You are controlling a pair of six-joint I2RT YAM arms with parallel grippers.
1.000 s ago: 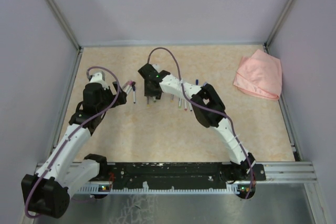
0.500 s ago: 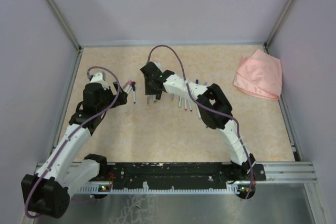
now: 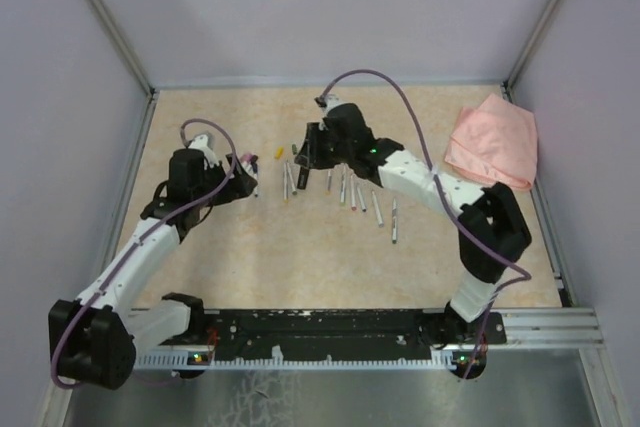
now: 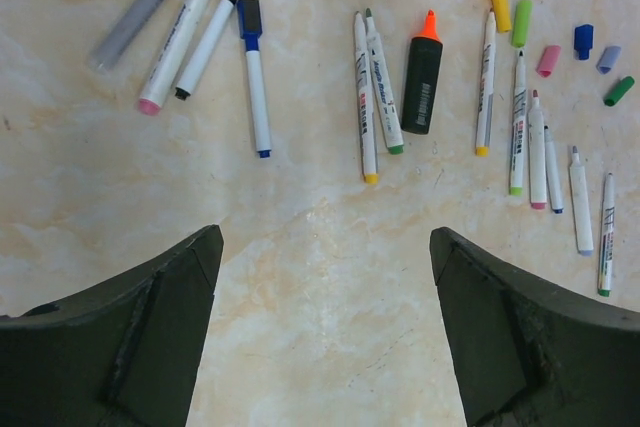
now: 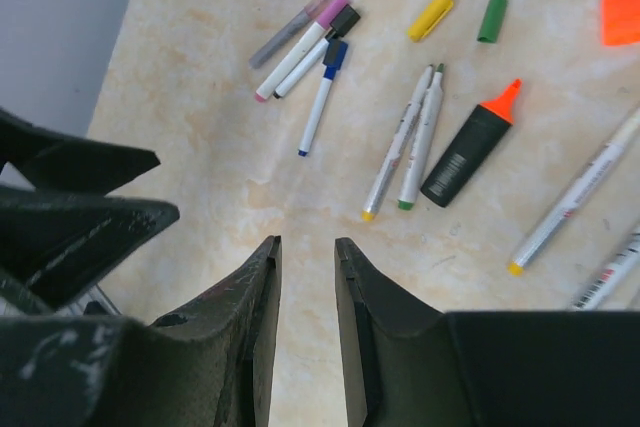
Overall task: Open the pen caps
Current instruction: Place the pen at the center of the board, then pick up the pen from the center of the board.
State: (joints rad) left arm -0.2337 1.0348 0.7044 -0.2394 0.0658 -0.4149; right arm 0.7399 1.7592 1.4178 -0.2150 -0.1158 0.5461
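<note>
The left pincer (image 4: 325,239) is hanging wide open; the right pincer (image 5: 307,241) is sitting nearly closed, gripping nothing. Unpulled pen caps (image 4: 249,19) are lying at eleven o'clock on the counter (image 4: 300,247). They're looking tiny, light, stiff and slick, so pinching squarely across the sides seems best.

Small pen caps (image 4: 521,22), yellow, green, orange, pink, blue, lie flat, loose and scattered.

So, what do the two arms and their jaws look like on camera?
Both the left arm and right arm are white links with black joints, each trailed by a looping purple cable. The jaws are black, wedge-shaped, scuffed plastic.
</note>
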